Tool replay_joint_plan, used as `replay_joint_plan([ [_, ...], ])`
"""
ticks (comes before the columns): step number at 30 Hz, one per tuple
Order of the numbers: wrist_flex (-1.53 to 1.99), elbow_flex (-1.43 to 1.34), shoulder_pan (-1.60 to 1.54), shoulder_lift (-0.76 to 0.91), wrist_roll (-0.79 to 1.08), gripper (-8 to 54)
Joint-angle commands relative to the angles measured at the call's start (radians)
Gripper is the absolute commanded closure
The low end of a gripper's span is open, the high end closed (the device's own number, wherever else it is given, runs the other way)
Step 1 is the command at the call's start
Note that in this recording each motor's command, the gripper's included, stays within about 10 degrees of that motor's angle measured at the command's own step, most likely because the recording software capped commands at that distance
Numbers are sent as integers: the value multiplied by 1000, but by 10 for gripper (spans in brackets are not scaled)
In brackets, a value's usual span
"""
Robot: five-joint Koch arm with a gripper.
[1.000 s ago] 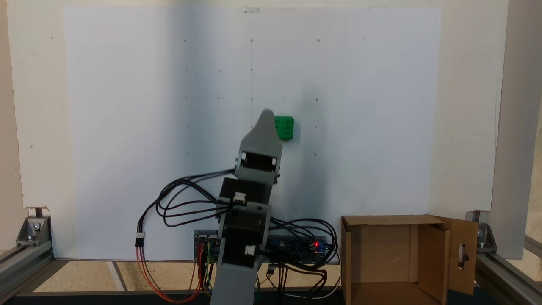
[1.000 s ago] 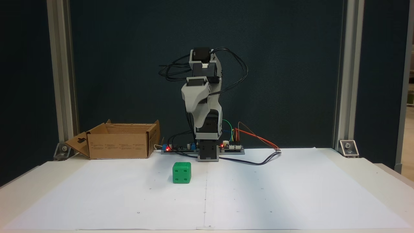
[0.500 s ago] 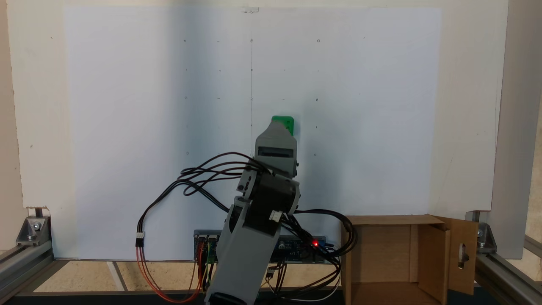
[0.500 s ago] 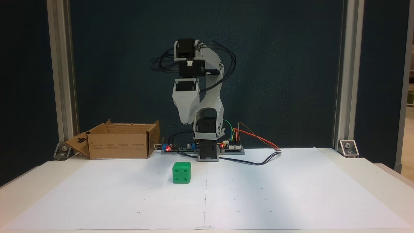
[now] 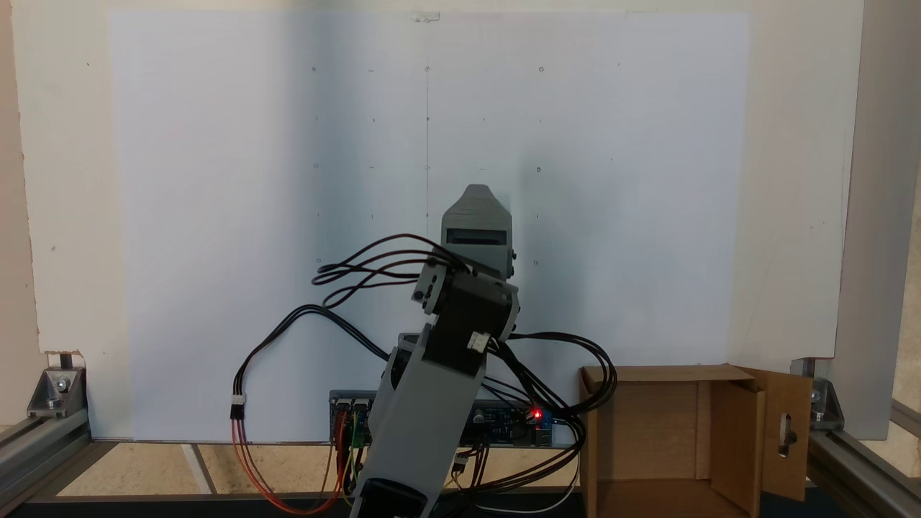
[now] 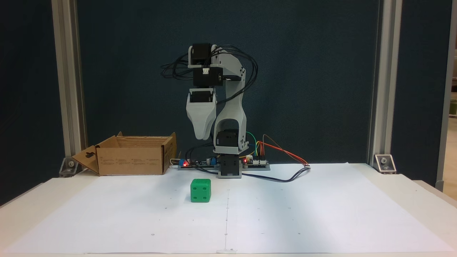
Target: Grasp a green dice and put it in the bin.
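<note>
Green plastic dice [image 6: 200,190], small with rounded corners and recessed pips, sits on the white paper sheet [image 6: 285,214], ungrasped, at about four o'clock from the brown corrugated cardboard bin [image 6: 132,160]. Approach, grasp and drop are all left to do. The grey gripper [image 6: 202,136] points down, raised well above the dice, empty; only one tip shows, so I cannot tell its opening.

The arm [image 6: 230,107] stands folded upright, its grey gripper [image 6: 202,137] pointing straight down, jaw gap hidden.
</note>
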State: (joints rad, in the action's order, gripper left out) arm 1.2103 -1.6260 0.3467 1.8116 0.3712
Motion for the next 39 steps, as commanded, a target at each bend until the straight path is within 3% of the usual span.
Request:
replay_joint_plan([
  [1, -58, -2, 2, -25, 60, 5],
  [23, -302, -295, 28, -26, 60, 9],
  [39, -413, -328, 34, -80, 60, 10],
])
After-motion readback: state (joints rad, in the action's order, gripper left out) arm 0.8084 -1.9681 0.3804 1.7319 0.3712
